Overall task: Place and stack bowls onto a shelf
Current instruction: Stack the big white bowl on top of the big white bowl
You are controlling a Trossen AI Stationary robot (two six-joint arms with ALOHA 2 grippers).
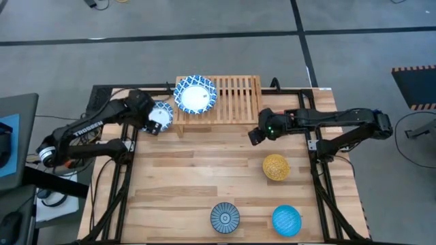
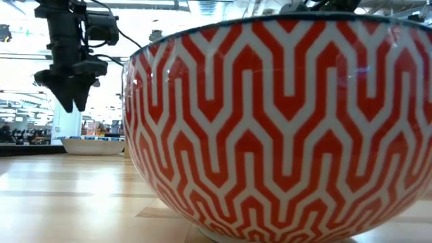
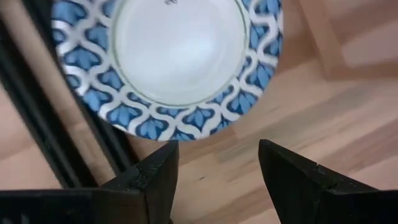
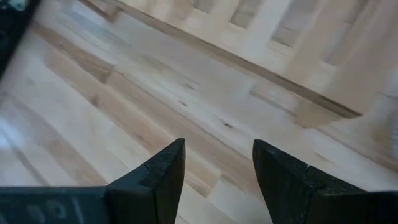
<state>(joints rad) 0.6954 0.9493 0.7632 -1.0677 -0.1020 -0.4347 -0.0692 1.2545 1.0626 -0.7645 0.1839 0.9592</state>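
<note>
A wide blue-and-white bowl [image 1: 195, 94] sits on the left end of the light-wood shelf [image 1: 235, 102]. A second blue-and-white bowl [image 1: 163, 113] [image 3: 168, 62] rests on the table just left of the shelf. My left gripper [image 1: 152, 122] [image 3: 217, 155] hovers open beside this bowl and touches nothing. My right gripper [image 1: 253, 136] [image 4: 219, 152] is open above bare planks, off the shelf's right front corner. The yellow bowl [image 1: 276, 167], the blue striped bowl [image 1: 224, 216] and the plain blue bowl [image 1: 287, 220] stand on the table. The red patterned bowl [image 2: 283, 128] fills the low view.
The black table frame [image 3: 43, 112] runs close behind the bowl by my left gripper. The shelf's middle and right slats [image 1: 242, 95] carry nothing. Bare planks [image 1: 197, 163] lie between the shelf and the near bowls. In the low view an arm [image 2: 71, 74] hangs over a distant bowl [image 2: 94, 145].
</note>
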